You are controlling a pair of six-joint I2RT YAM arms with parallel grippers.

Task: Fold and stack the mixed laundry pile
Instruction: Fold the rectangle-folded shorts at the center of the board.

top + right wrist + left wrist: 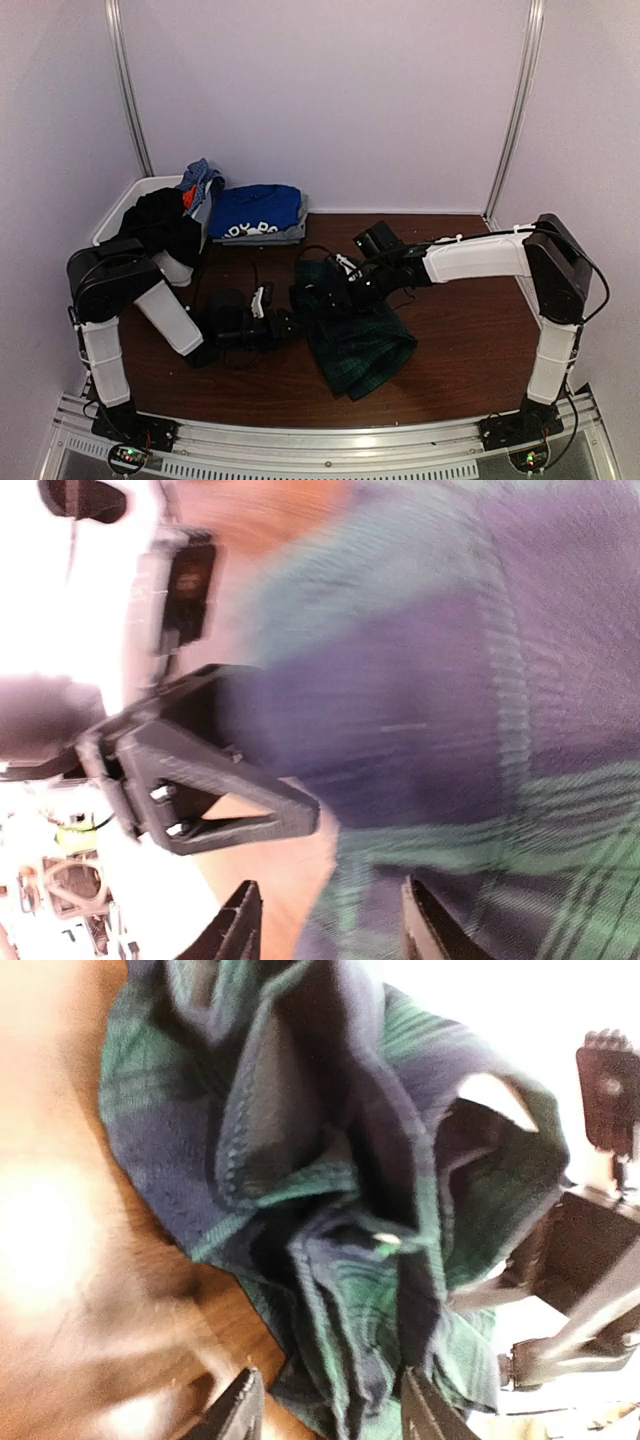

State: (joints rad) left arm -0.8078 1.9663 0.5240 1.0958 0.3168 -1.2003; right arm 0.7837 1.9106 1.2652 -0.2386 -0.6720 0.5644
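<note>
Tartan skirt point(365, 345) lies bunched, long axis running toward the near right; left gripper point(330, 1415) and right gripper point(330, 930) flank its far end, both with fingers apart

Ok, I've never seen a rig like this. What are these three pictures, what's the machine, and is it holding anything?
Two robot arms stand at the near edge of a wooden table. The wide picture looks down from above and behind them; the other two come from a camera on each wrist. A green tartan skirt lies crumpled mid-table. At the back, a folded blue T-shirt sits beside a white basket holding dark clothes. The left gripper and right gripper are both at the skirt, jaws apart; neither looks clamped on it.
</note>
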